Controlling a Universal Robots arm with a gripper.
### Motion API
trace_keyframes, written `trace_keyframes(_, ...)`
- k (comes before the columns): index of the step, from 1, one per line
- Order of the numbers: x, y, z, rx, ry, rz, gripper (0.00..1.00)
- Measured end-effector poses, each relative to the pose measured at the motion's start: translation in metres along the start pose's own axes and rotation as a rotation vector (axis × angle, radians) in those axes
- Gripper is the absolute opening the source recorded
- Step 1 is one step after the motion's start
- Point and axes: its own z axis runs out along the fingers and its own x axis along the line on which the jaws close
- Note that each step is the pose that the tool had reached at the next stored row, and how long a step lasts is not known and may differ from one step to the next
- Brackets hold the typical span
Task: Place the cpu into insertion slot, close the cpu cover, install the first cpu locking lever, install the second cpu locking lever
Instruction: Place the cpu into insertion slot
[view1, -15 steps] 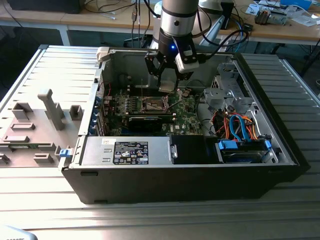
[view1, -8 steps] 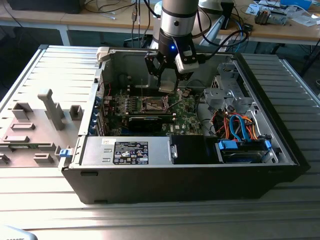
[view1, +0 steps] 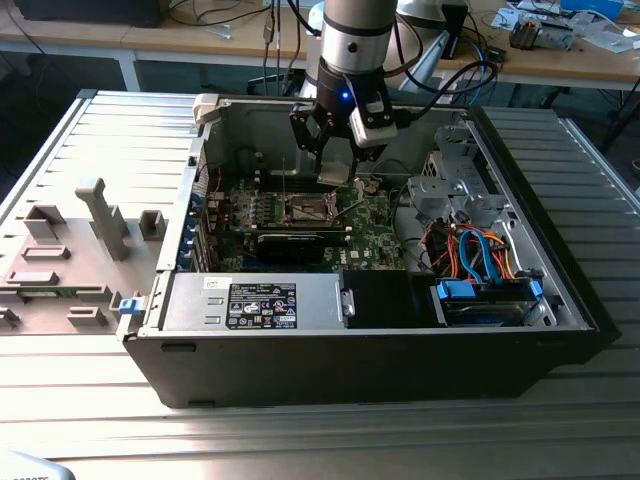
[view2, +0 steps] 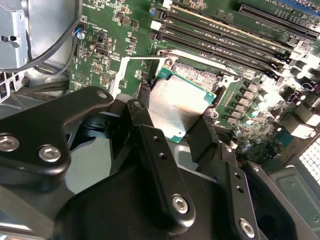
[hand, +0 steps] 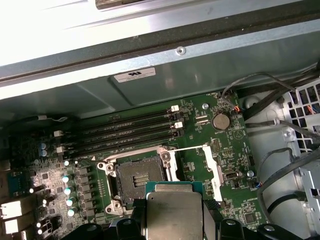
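Observation:
My gripper (view1: 338, 166) hangs inside the open computer case, shut on the cpu (view2: 175, 106), a flat silvery square with a green edge. In both wrist views the chip sits between two black fingers (view2: 146, 102). It hovers just above and slightly off the insertion slot (hand: 137, 175), whose dark centre and metal rim lie uncovered on the green motherboard (view1: 375, 215). The cpu (hand: 175, 212) does not touch the socket. The cpu cover (hand: 214, 167) stands swung open beside the slot, also seen as a pale frame (view2: 119, 75). A thin locking lever (view1: 283, 178) sticks up near the socket.
Narrow memory slots (hand: 127, 132) run beside the socket and a long black card (view1: 290, 243) lies in front of it. The power supply (view1: 255, 303), cable bundles (view1: 475, 255) and the case walls (view1: 210, 140) hem in the space. A grey fixture (view1: 70, 260) lies at the exterior view's left.

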Motion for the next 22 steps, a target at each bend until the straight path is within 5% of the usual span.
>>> trace_keyframes(22, 0.0, -0.0001, 0.0023, -0.0005, -0.0016, 0.025, 0.54)
